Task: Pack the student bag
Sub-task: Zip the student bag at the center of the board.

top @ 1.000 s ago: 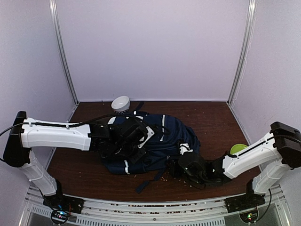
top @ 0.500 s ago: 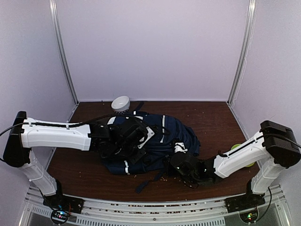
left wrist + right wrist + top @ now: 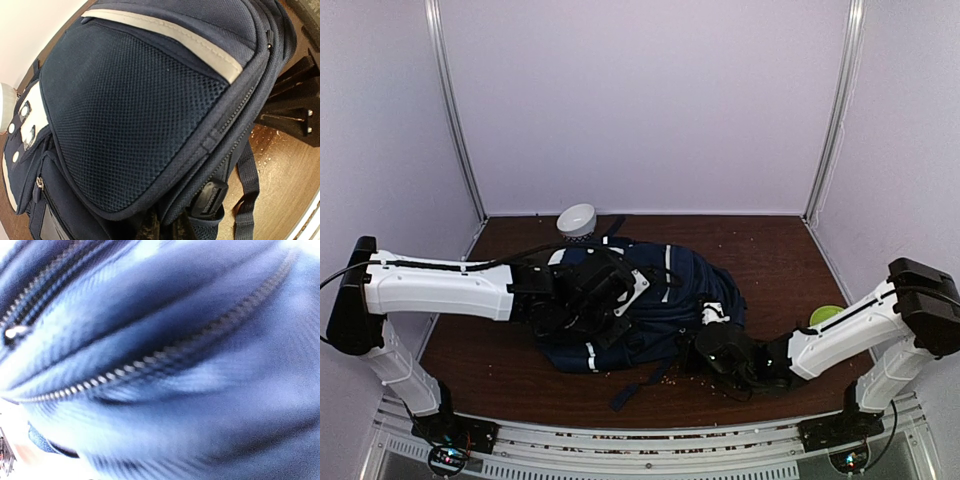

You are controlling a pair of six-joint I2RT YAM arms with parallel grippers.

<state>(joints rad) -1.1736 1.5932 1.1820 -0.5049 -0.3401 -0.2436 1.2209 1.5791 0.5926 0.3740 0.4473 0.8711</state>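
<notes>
Nearest the arm bases, a black strap (image 3: 635,385) trails off the student bag (image 3: 665,290) toward the table's (image 3: 770,250) front edge, with crumbs (image 3: 670,378) scattered around it. The right gripper (image 3: 708,345) sits low against the bag's near-right corner. Its wrist cam is just a blurry closeup of navy fabric and a zipper (image 3: 150,360), so I honestly can't tell how its jaws stand. The bag itself lies flat mid-table. The left gripper (image 3: 582,297) is down on its left part, jaws pressed together, right by the mesh pocket (image 3: 135,125); no idea if any fabric is caught. A green round thing (image 3: 826,315) peeks out behind the right arm. At the back, a white round thing (image 3: 577,219) touches the bag's far edge.
</notes>
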